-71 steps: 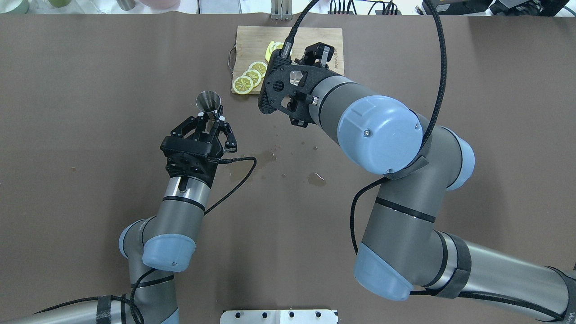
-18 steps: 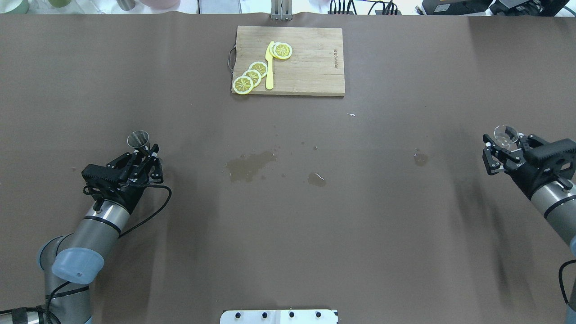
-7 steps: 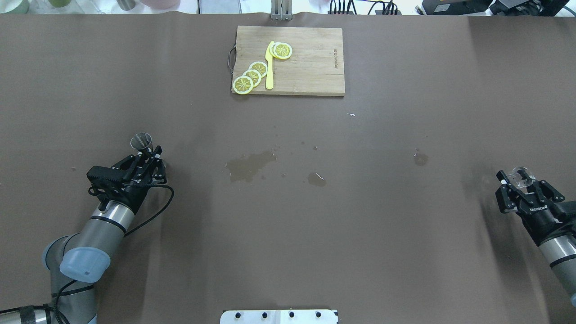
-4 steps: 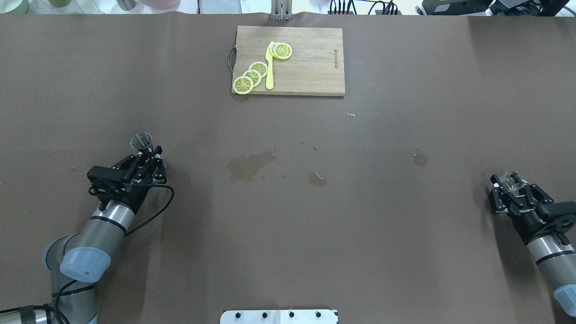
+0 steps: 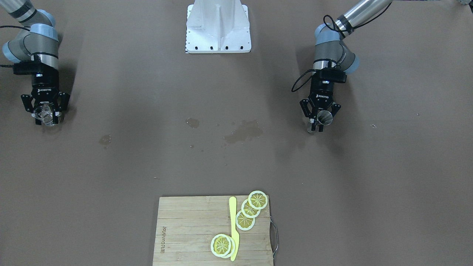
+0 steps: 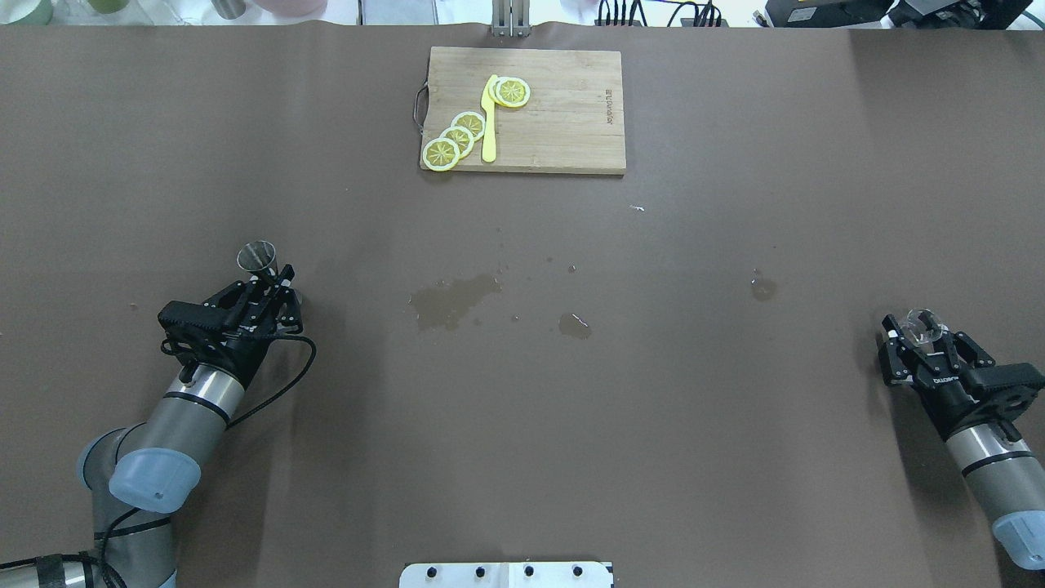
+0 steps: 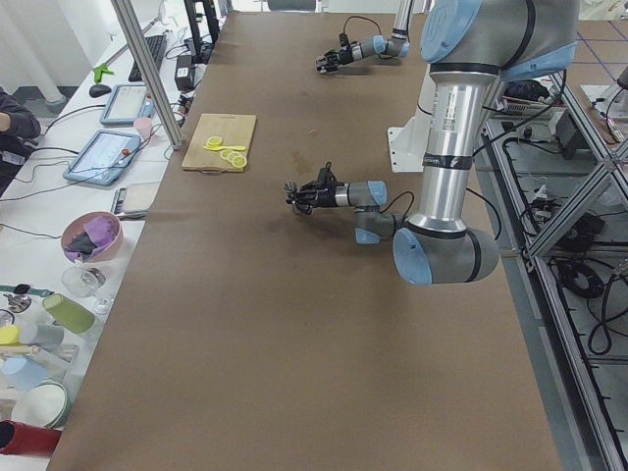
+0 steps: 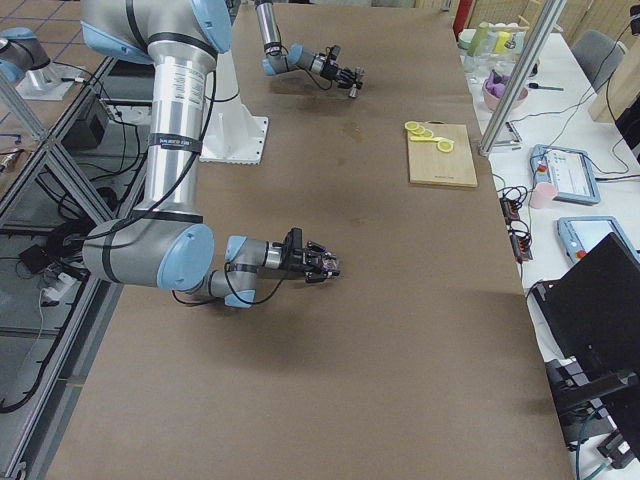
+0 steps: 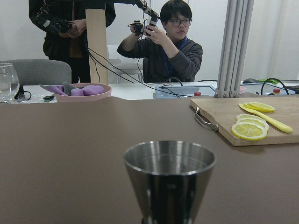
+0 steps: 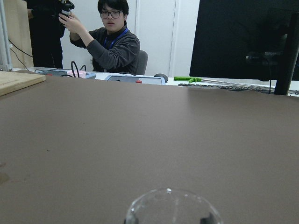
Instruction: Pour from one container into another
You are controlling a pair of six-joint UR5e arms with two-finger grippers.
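The steel hourglass jigger (image 6: 255,258) stands upright at the table's left side, and my left gripper (image 6: 272,283) is shut on its waist. It shows in the front-facing view as the jigger (image 5: 324,117) and fills the lower middle of the left wrist view as the jigger (image 9: 169,177). At the far right of the table my right gripper (image 6: 921,336) is opening around the small clear glass cup (image 6: 921,324), which rests on the cloth. The cup (image 5: 45,114) looks upright; only its rim (image 10: 170,207) shows in the right wrist view. I cannot tell whether anything is inside either container.
A wooden cutting board (image 6: 563,106) with lemon slices (image 6: 457,135) and a yellow knife (image 6: 489,122) lies at the far middle. Wet stains (image 6: 453,298) mark the brown cloth in the centre, with one more stain (image 6: 763,287) toward the right. One person sits and another stands beyond the far edge.
Both arms have drawn back from the centre to the table's sides with their containers. Over the last second the right gripper shifted slightly inward with the cup; the left stayed still.
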